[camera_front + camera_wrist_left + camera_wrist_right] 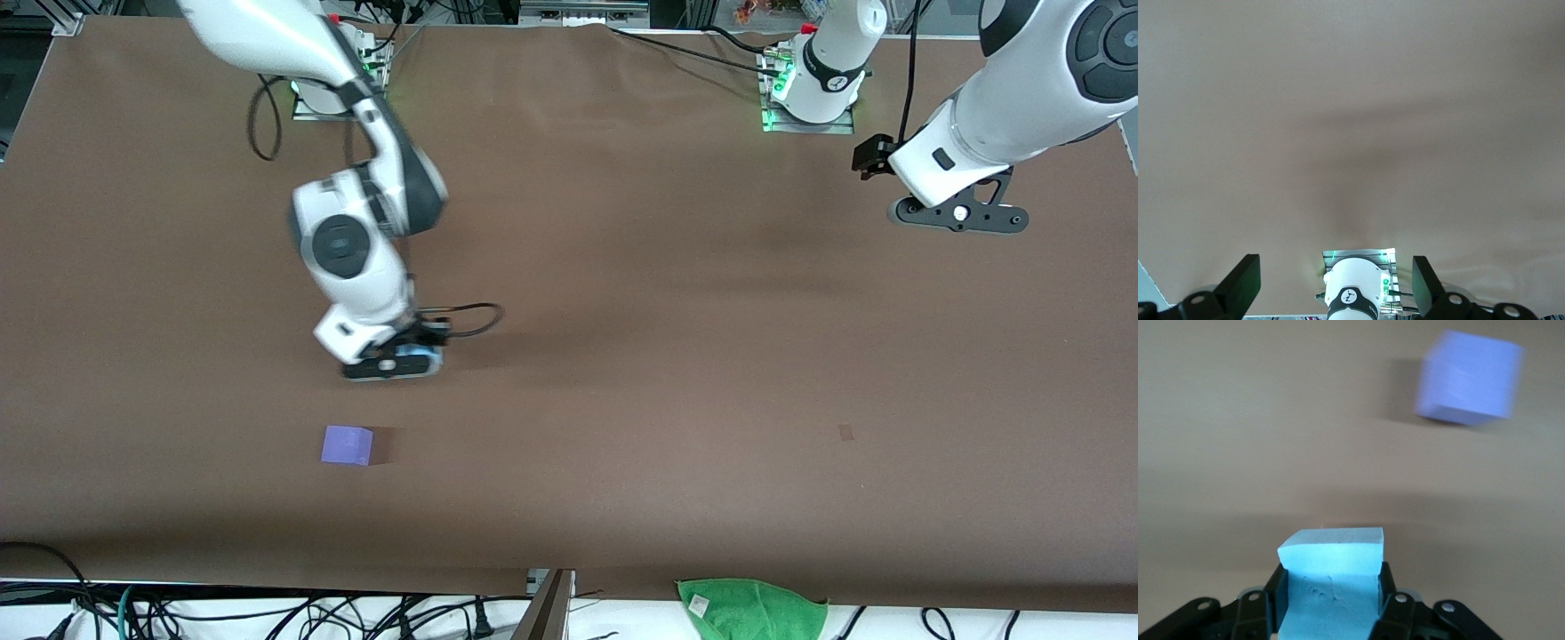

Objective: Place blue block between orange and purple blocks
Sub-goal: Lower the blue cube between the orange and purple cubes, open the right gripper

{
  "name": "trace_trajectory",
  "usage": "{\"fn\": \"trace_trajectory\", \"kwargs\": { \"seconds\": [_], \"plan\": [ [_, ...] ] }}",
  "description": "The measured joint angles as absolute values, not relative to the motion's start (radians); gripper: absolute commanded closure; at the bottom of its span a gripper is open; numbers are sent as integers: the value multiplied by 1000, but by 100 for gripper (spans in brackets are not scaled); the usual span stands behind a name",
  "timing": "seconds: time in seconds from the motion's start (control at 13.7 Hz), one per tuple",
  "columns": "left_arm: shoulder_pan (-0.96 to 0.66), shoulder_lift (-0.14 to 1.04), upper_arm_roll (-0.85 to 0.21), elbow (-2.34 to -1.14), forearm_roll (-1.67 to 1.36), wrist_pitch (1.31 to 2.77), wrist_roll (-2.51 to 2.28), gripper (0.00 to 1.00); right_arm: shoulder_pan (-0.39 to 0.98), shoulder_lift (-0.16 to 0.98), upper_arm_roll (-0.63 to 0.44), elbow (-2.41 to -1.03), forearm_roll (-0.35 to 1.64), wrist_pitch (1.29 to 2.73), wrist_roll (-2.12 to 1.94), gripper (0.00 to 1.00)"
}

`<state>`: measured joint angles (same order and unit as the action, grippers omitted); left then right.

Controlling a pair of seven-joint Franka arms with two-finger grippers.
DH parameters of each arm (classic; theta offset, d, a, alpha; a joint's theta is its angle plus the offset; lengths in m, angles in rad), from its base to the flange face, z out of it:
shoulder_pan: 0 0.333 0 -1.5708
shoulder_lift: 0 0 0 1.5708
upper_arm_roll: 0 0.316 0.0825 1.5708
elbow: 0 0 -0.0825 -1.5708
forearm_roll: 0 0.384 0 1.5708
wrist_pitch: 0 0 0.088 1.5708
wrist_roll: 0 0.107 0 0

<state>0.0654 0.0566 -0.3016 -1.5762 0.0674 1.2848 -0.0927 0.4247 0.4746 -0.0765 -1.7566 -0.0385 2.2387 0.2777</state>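
Note:
My right gripper point(402, 362) is shut on the light sky-blue block point(1331, 577) and holds it well above the brown table, over a spot a little farther from the front camera than the purple block point(347, 444). The purple block also shows in the right wrist view point(1469, 377), apart from the held block. A sliver of the blue block shows under the gripper in the front view point(416, 353). The orange block is out of view. My left gripper point(1336, 290) is open and empty, waiting high over the left arm's end of the table point(960, 215).
A green cloth point(754, 606) lies at the table's front edge. A cable point(471, 320) loops beside the right wrist. The arm bases point(813, 89) stand along the table's back edge. A small dark mark point(845, 432) is on the table mat.

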Motion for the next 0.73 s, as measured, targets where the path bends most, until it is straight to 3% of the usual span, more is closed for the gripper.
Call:
{"fn": "trace_trajectory", "kwargs": {
  "seconds": [0.22, 0.73],
  "plan": [
    [158, 56, -292, -1563, 60, 1285, 50, 0, 317, 441, -76, -1866, -12, 2270, 207, 54],
    [287, 73, -286, -1543, 30, 1354, 113, 0, 316, 416, -71, -2053, 36, 2459, 210, 53]
  ]
}}
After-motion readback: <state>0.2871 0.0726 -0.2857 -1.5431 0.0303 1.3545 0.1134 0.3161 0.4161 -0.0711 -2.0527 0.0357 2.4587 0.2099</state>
